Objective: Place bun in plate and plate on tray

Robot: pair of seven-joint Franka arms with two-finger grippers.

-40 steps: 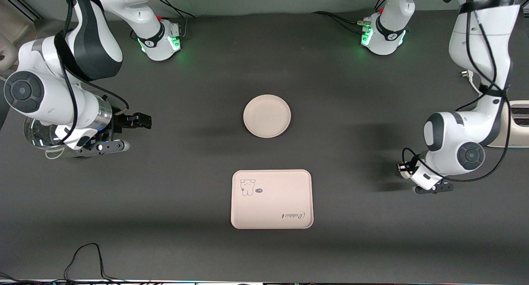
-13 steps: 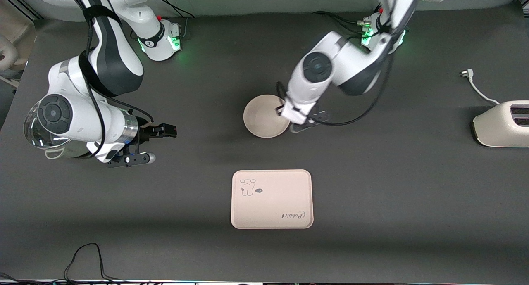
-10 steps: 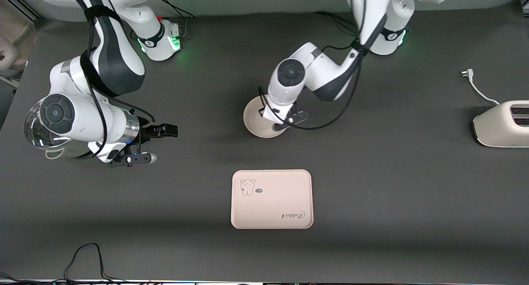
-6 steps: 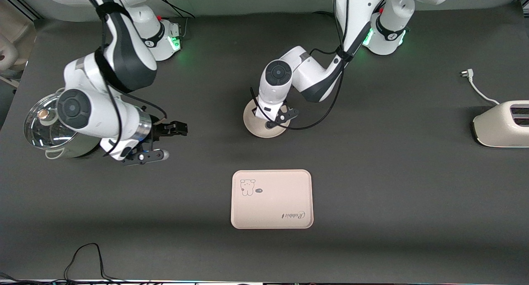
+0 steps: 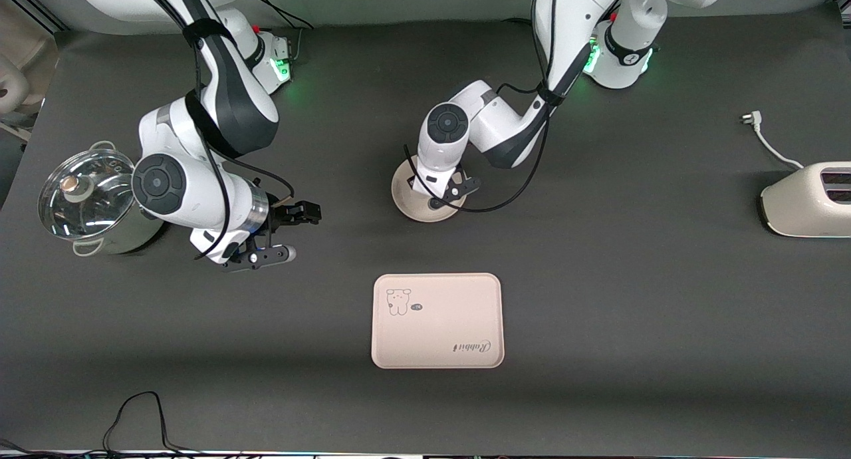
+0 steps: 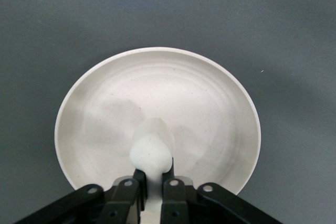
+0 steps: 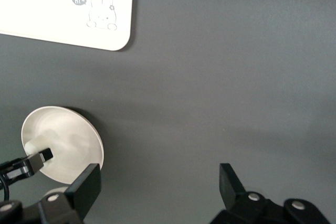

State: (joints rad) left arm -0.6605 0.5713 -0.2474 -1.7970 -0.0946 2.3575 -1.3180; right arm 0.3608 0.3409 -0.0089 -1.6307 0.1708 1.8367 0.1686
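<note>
**Left gripper holds the bun over the plate**

The left arm bends down from its base, its wrist pointing straight down over the plate. The left gripper is clamped on the bun, a smooth white rounded lump, above the plate's shallow, round cream surface. The right gripper, fingers apart, hangs over bare dark table beside a glass-lidded steel pot. The rectangular tray with rounded corners lies nearer the front camera, well apart from the plate.

Hidden and cut-off parts

In the front view, much of the plate is covered by the left arm; the toaster is cut off at the frame's right edge.
</note>
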